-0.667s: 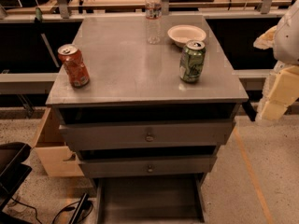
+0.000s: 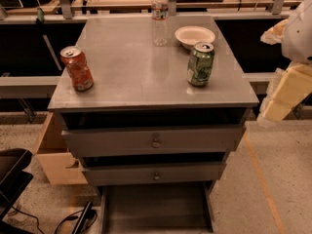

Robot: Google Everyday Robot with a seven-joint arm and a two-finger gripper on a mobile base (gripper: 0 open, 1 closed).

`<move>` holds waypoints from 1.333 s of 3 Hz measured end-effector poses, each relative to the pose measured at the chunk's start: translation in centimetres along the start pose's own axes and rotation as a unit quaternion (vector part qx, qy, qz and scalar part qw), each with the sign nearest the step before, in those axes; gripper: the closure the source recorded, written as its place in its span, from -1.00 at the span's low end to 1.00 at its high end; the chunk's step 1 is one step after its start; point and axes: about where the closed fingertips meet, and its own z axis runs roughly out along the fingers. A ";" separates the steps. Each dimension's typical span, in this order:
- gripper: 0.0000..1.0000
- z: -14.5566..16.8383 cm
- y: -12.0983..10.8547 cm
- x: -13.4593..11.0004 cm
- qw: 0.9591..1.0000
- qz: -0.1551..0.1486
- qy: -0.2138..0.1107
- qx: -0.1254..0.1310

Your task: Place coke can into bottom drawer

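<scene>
The coke can (image 2: 77, 68), red-orange with a silver top, stands upright near the left edge of the grey cabinet top (image 2: 131, 77). The bottom drawer (image 2: 156, 208) is pulled out at the foot of the cabinet; its flat floor shows nothing in it. My gripper (image 2: 286, 92), pale yellow below a white arm, hangs off the cabinet's right side well above top height. It is far from the coke can and holds nothing that I can see.
A green can (image 2: 200, 64) stands at the right of the top, with a white bowl (image 2: 194, 36) and a clear water bottle (image 2: 159, 16) behind it. The two upper drawers (image 2: 155, 141) stick out slightly. A cardboard box (image 2: 54, 155) and a black chair (image 2: 12, 179) are on the left.
</scene>
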 end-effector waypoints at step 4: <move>-1.00 4.3 0.3 -15.2 0.923 0.044 -0.372 0.092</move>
